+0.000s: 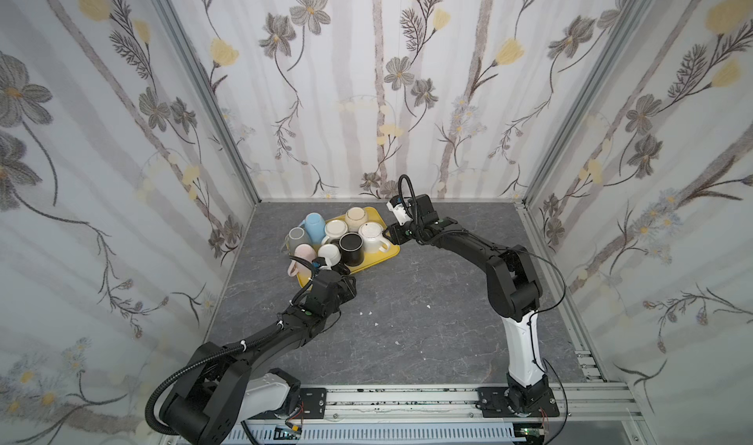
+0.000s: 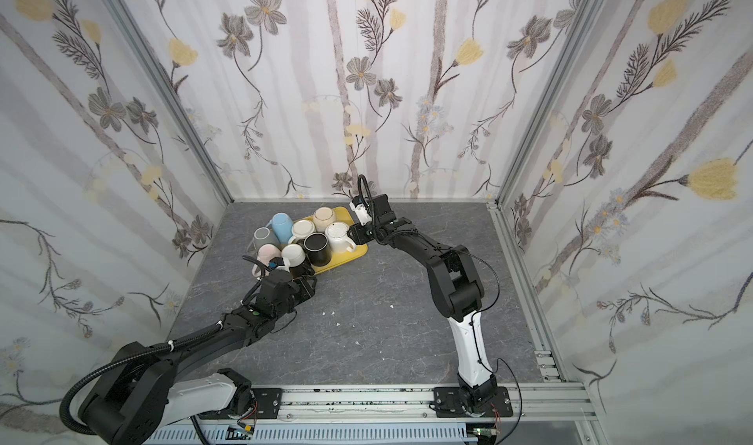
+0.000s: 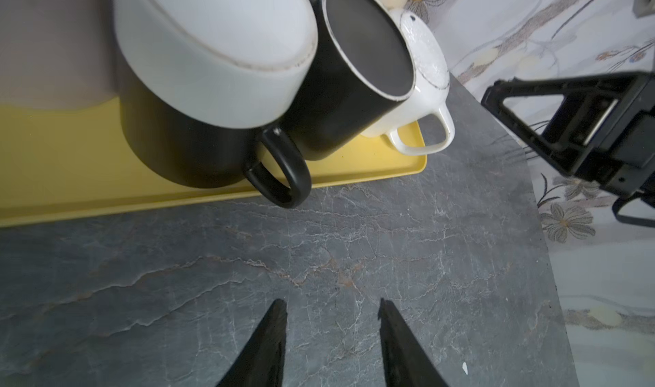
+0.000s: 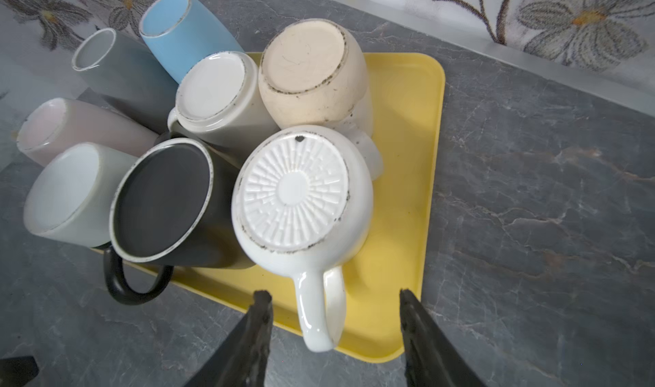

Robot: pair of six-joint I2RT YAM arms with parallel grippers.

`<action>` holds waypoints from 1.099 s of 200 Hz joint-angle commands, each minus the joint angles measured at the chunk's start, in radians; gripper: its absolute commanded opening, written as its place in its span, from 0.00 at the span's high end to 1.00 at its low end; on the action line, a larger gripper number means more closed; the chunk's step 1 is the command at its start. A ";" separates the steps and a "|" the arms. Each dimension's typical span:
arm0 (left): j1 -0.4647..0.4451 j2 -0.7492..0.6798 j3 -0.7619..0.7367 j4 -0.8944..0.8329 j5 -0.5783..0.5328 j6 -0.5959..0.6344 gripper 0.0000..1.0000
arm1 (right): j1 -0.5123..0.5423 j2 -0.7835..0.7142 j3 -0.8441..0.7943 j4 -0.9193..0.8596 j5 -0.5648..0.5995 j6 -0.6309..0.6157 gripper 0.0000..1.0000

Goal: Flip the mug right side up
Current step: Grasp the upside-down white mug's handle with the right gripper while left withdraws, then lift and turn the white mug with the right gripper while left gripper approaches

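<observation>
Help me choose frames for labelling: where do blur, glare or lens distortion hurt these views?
In both top views, the wide lens splays the corner posts, and the mugs on the yellow tray look small. In the left wrist view, the near white-and-black mug is soft. In the right wrist view, the ribbed white mug is sharp, with glare on its handle.

Setting around the yellow tray (image 1: pixel 378 215).
The tray lies flat on a grey marbled tabletop (image 1: pixel 407 333). A few white flecks (image 1: pixel 368 312) lie on the tabletop, just in front of the tray. Floral-papered walls (image 1: pixel 366 96) rise behind the tray and on both sides of it. An aluminium rail (image 1: pixel 407 398) runs along the front edge, well apart from the tray.
</observation>
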 commanded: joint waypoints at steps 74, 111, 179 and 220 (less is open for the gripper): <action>-0.042 0.183 0.063 0.063 0.024 0.007 0.48 | 0.051 0.124 0.159 -0.186 0.083 -0.143 0.51; -0.044 0.201 0.076 0.060 0.029 0.015 0.46 | 0.061 0.147 0.195 -0.214 0.128 -0.163 0.69; -0.047 0.188 0.078 0.039 0.014 0.013 0.42 | 0.067 0.150 0.203 -0.209 0.150 -0.181 0.93; -0.047 0.149 0.070 0.026 -0.005 0.014 0.42 | 0.068 0.122 0.204 -0.201 0.168 -0.176 1.00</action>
